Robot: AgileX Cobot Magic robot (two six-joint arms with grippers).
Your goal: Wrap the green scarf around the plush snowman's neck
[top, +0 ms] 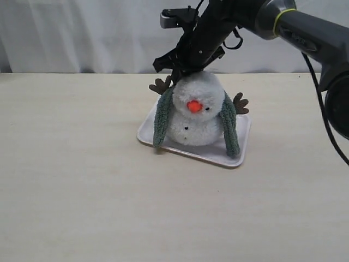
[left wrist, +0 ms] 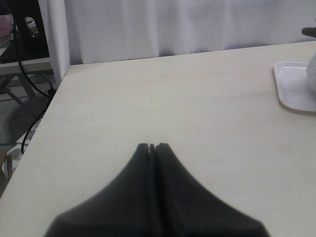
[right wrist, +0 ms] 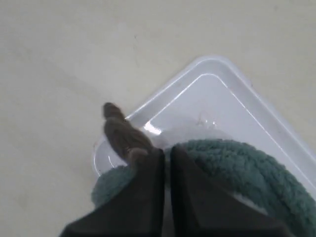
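Note:
The plush snowman [top: 197,121] sits upright on a white tray [top: 243,130]. The green scarf [top: 162,121] runs behind its neck, and one end hangs down each side of the body to the tray. My right gripper [top: 181,72] is right behind the snowman's head. In the right wrist view it [right wrist: 167,149] stands nearly shut, pinching the scarf [right wrist: 247,165] next to a brown twig arm [right wrist: 121,132]. My left gripper [left wrist: 153,146] is shut on nothing, high over bare table far from the tray [left wrist: 294,89]. It does not show in the exterior view.
The beige table [top: 82,180] spreads wide around the tray. Its edge [left wrist: 49,106] and a white curtain [left wrist: 173,24] show in the left wrist view, with cables and a stand beyond the edge. The right arm [top: 305,30] reaches in from the upper right.

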